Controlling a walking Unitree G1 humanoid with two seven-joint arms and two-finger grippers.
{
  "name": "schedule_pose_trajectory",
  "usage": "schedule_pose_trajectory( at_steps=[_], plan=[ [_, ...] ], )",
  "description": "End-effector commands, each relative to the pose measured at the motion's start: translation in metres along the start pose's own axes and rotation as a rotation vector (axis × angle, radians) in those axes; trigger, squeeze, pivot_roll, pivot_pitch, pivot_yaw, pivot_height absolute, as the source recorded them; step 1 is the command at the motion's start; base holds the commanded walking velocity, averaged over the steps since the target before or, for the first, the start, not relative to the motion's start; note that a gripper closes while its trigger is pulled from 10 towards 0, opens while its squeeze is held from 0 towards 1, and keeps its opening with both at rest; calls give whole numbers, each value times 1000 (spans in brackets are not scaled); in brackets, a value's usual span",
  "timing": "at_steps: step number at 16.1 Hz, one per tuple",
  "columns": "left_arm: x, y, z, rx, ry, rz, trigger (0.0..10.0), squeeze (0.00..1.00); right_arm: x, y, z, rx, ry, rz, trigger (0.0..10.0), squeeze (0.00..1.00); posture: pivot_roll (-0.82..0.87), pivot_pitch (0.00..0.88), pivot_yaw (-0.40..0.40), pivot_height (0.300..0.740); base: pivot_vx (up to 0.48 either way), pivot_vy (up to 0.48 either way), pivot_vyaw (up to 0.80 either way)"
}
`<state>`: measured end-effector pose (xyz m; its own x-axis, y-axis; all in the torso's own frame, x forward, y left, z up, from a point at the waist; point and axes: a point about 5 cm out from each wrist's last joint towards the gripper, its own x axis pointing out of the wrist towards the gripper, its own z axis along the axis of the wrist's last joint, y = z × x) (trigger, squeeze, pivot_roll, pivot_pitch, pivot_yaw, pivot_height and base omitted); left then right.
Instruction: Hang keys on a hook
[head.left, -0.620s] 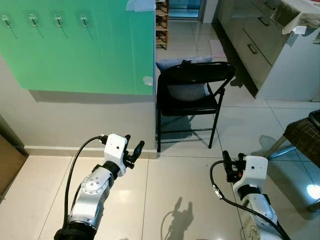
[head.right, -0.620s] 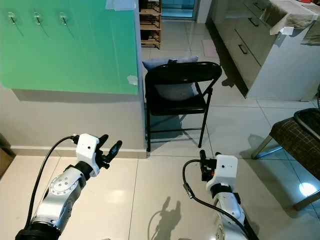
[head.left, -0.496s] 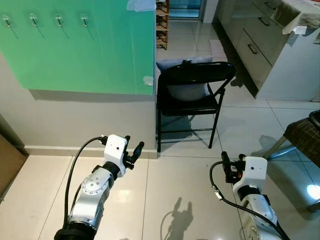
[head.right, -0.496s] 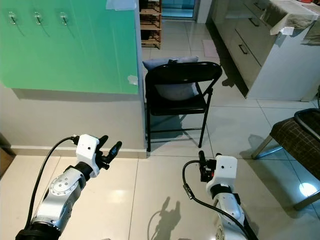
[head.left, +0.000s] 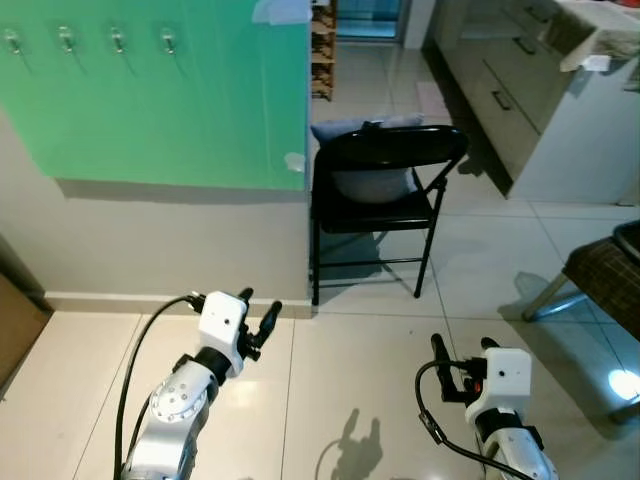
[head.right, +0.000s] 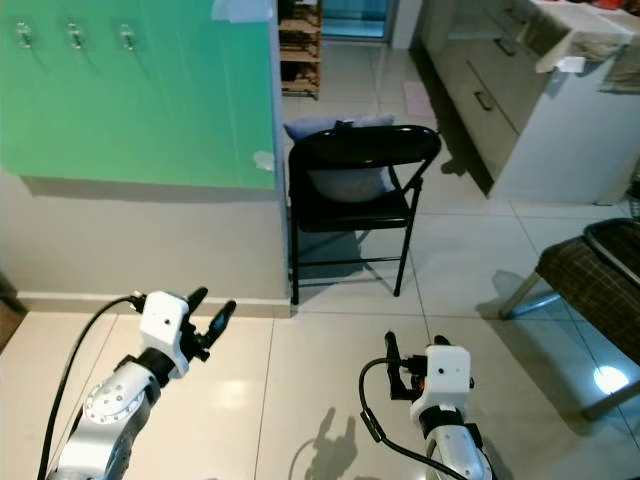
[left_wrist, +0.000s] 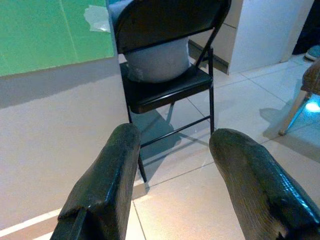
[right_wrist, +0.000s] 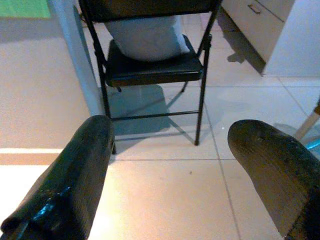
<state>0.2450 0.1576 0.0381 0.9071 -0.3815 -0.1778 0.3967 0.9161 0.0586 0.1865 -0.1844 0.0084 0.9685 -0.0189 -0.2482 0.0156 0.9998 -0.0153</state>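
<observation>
Left hand is raised low over the tiled floor, just short of the wall base, its two black fingers spread apart with nothing between them. Right hand is held low over the floor to the right, fingers likewise wide apart and empty. Both wrist views look between the fingers toward a black folding chair, which stands on the floor beside the wall's outer corner. A pale grey cushion rests on the chair seat against the backrest. A green panel covers the upper part of the white wall. Four small metal hooks are fixed in a row near the panel's top edge, well above and apart from both hands; each appears bare, though they are too small to confirm detail. Keys cannot be made out anywhere in the views, neither in a hand nor on a hook. A piece of tape or torn paper sits at the panel's lower right corner. To the right, white cabinets with drawer handles line the far side, with cloth draped on the surface above. A checked seat on slanted metal legs stands at the right edge. A brown board shows at the left edge.
</observation>
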Motion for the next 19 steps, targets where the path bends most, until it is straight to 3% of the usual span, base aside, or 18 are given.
schedule_pose_trajectory(
  at_steps=[1, 2, 3, 4, 5, 6, 8, 9, 11, 12, 19],
  plan=[
    [1, 0, -5, 26, 25, -11, 10000, 0, 6, -3, -3, 2, 2, -10, 10000, 827, -105, 0, 17, 740, 0, 0, 0],
    [2, 0, -7, 30, 32, -10, 10000, 0, 7, -4, -4, 6, 5, -11, 10000, 502, -105, 0, 17, 740, 0, 0, 0],
    [3, 2, -10, 36, 41, -9, 10000, 0, 9, -5, -3, -3, 7, -20, 10000, 0, -106, 0, 20, 740, 0, 0, 0],
    [5, 3, -12, 37, 46, -8, 10000, 0, 11, -6, -2, -14, 6, -29, 10000, 0, -105, 0, 24, 740, 0, 0, 0],
    [6, 4, -15, 35, 54, -9, 10000, 0, 13, -8, -1, -7, -3, -44, 10000, 875, -105, 0, 24, 740, 0, 0, 0],
    [8, 5, -18, 44, 62, -11, 10000, 0, 15, -8, 2, -11, -16, -22, 10000, 1000, -105, 0, 25, 740, 0, 0, 0],
    [13, 9, -19, 48, 72, 4, 10000, 0, 20, -5, 6, 19, -37, -3, 10000, 1000, -102, 0, 25, 740, 0, 0, 0],
    [15, 12, -18, 58, 70, 10, 10000, 0, 22, -3, 12, -26, -67, 6, 10000, 1000, -104, 0, 28, 740, 0, 0, 0],
    [20, 14, -8, 58, 41, 3, 10000, 0, 27, 0, 17, -32, -67, -20, 10000, 1000, -106, 0, 29, 740, 0, 0, 0],
    [23, 15, -3, 47, 25, 2, 10000, 0, 31, 1, 22, -15, -73, -25, 10000, 0, -107, 0, 34, 740, 0, 480, 0],
    [29, 9, 8, -25, -4, 19, 10000, 0, 32, -5, 22, 18, -54, -45, 10000, 0, -112, 0, 35, 740, 0, 480, 0]
  ],
)
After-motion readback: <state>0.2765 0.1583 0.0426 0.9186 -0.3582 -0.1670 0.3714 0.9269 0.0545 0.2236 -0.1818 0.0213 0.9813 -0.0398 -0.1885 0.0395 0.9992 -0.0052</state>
